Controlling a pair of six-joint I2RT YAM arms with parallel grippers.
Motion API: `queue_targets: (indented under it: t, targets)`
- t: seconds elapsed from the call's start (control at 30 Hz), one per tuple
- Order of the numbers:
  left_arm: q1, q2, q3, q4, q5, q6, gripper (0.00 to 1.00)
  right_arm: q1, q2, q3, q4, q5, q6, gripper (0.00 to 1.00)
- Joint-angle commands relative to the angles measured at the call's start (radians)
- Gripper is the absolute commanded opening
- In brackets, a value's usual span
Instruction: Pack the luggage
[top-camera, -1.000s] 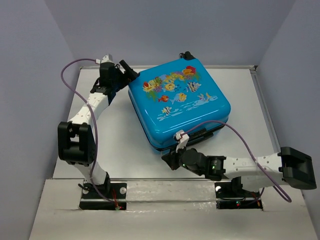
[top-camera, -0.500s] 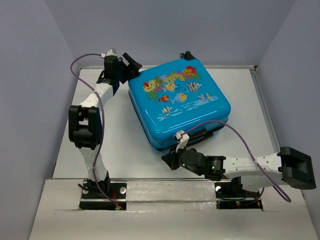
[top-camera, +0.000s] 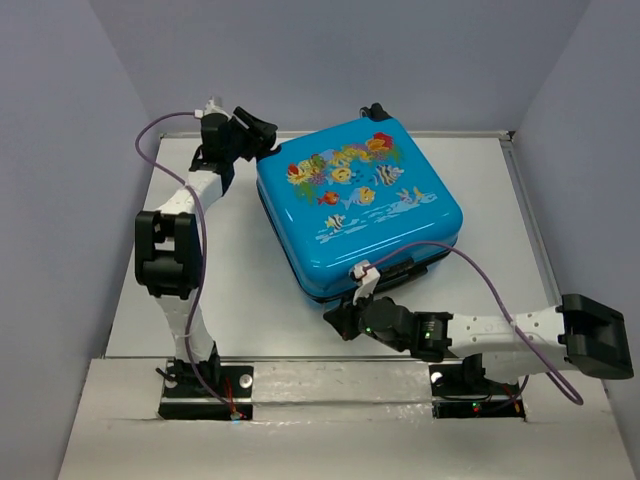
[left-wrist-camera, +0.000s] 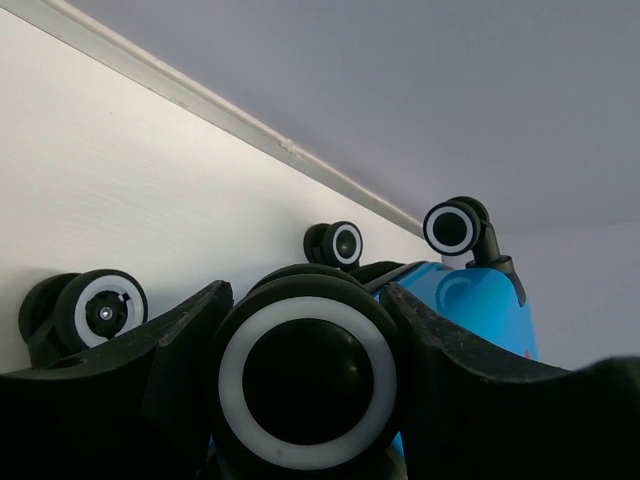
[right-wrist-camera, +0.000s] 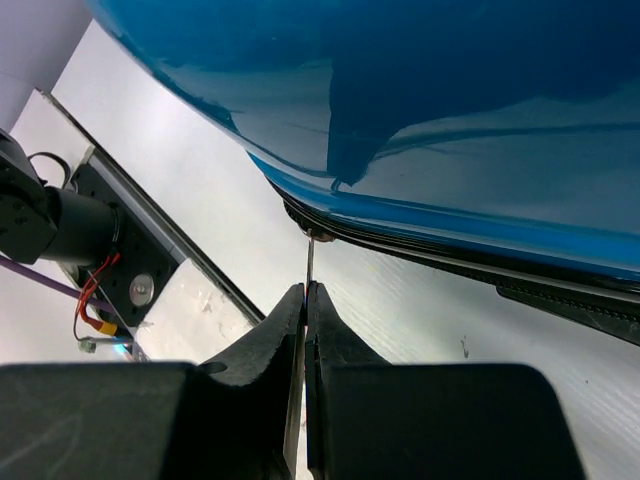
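white table (top-camera: 250, 290), pale lavender walls (top-camera: 350, 60)

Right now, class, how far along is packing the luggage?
Done: the luggage lies flat, lid down. In hand: the right pincer pinches the zipper pull; the left pincer brackets a wheel. Left: probably drawing that pull round the seam.

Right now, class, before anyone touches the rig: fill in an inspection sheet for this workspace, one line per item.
Surface: white table, carrying the luggage.
Job's things: luggage closed, lying flat, fish print up.
Clutter: nothing seen.
Grippers: left claw has its fingers either side of a wheel at the far left corner, grip unclear; right claw shut on the zipper pull at the near edge.
Cables: left cable and right cable, both purple, loop off their arms.
Surroundings: plain grey walls on three sides.
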Motion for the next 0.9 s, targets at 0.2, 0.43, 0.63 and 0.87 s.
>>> queue_targets:
  t: [0.2,0.43,0.63,0.87]
  targets:
    - [-0.019,-0.215,0.220,-0.141,0.003,0.063,0.06,0.038,-0.066,-0.016,-0.019,-0.071,0.005,0.07]
    - [-0.008,-0.107,0.257,-0.195,-0.005,0.085,0.06,0.038,-0.068,-0.013,-0.027,-0.063,0.012,0.07]
    - [0.010,0.006,0.300,-0.224,-0.006,0.137,0.06,0.038,-0.060,-0.005,-0.035,-0.065,0.009,0.07]
    - [0.022,0.023,0.293,-0.276,-0.081,0.221,0.37,0.038,-0.059,-0.002,-0.041,-0.056,0.017,0.07]
